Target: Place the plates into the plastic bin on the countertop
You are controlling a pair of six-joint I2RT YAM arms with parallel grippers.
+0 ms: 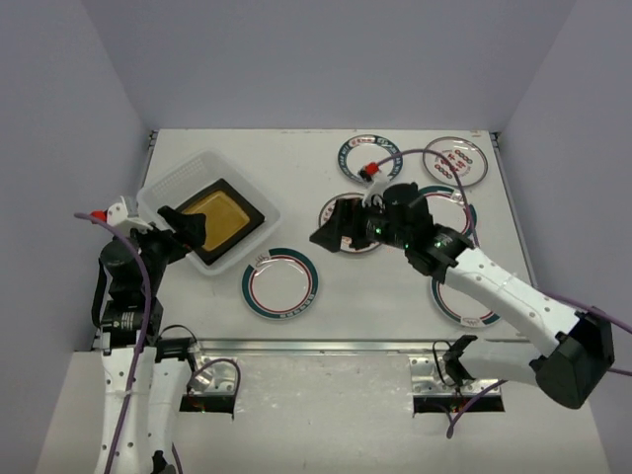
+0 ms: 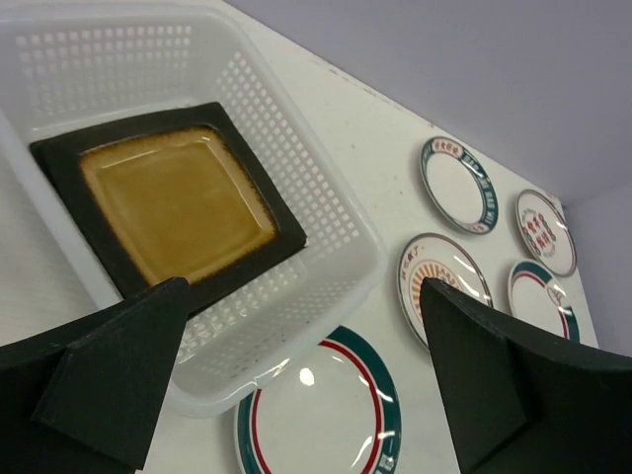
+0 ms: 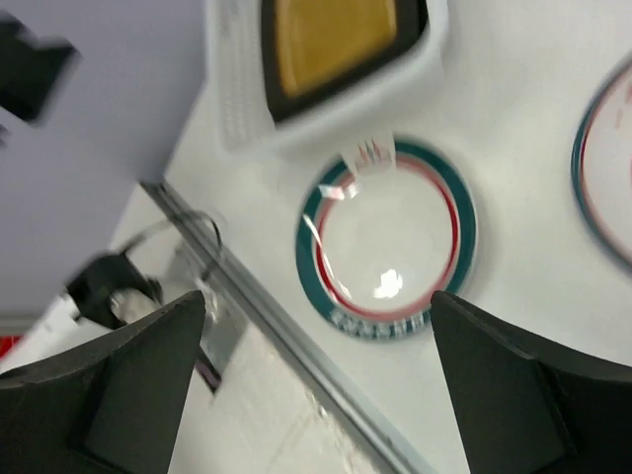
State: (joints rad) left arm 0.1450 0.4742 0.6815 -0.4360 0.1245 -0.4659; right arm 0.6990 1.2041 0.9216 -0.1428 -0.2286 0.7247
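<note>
The plastic bin (image 1: 163,193) sits at the far left and holds a square amber plate (image 1: 225,219). My left gripper (image 1: 186,229) hovers open and empty over the bin's near corner. In the left wrist view the bin (image 2: 331,232) and amber plate (image 2: 173,202) lie between and beyond its fingers (image 2: 118,375). A round teal-and-red-rimmed plate (image 1: 281,283) lies beside the bin. My right gripper (image 1: 331,229) is open and empty above a round plate (image 1: 363,240) mid-table. Its wrist view, blurred, shows the teal-rimmed plate (image 3: 390,242) and the bin (image 3: 247,118). No teal square plate is in view.
More round plates lie on the countertop (image 1: 326,316): two at the back (image 1: 370,158) (image 1: 456,160), one behind my right arm (image 1: 452,202), one under it near the front (image 1: 459,306). The metal front edge (image 1: 316,346) runs along the near side.
</note>
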